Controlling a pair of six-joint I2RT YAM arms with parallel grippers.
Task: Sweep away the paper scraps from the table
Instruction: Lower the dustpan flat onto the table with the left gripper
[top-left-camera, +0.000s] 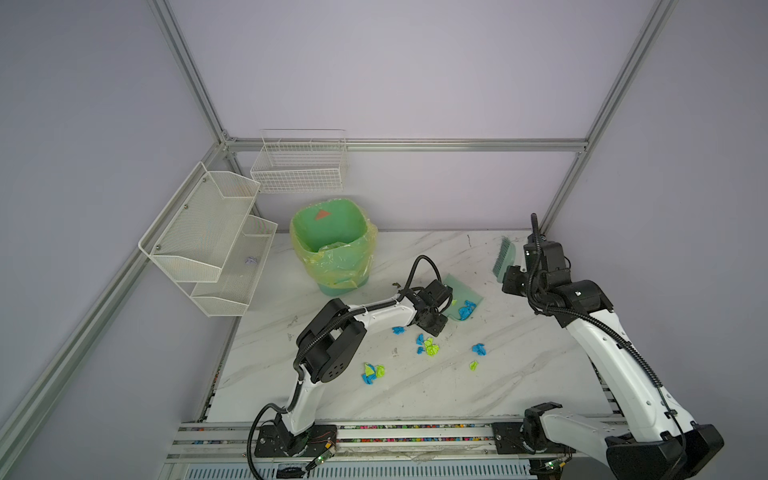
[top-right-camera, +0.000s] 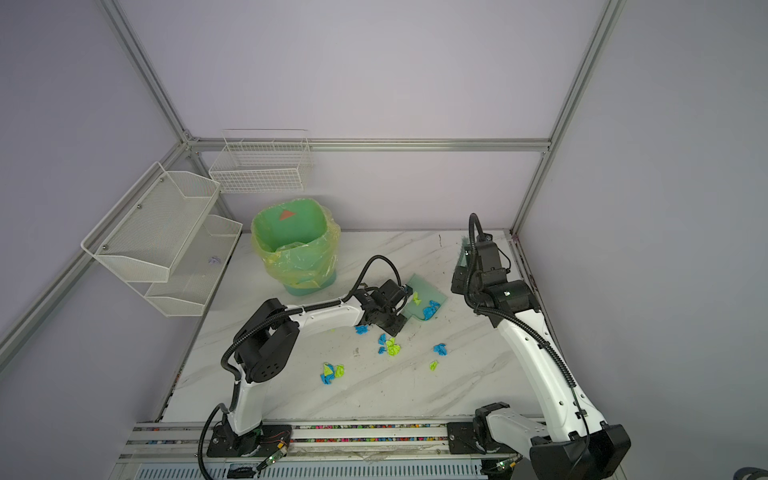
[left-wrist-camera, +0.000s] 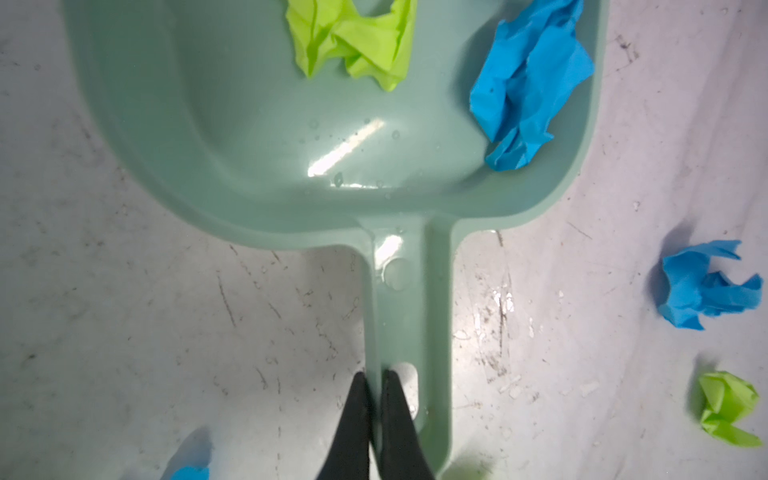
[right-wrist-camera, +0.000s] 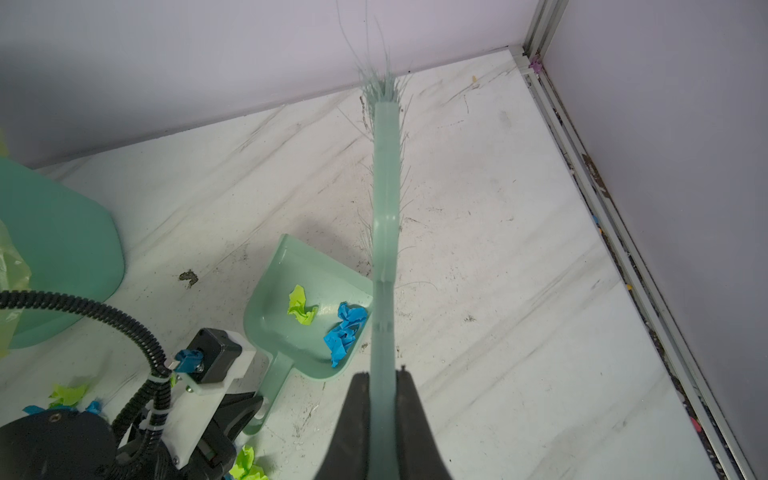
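Left fingers (left-wrist-camera: 353, 424) on dustpan handle (left-wrist-camera: 409, 311)

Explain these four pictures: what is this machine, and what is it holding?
It is a robot with two arms mounted at the near edge of a white marble-patterned table. Two pictures look down on the whole scene from above; the other two come from a camera on each wrist. The left arm has its jaws shut on the handle of a mint-green dustpan, which holds a few blue and yellow-green paper scraps. The right arm has its jaws shut on a matching brush, held away from the scraps. More scraps lie loose on the table, and a lined green bin stands at the back.
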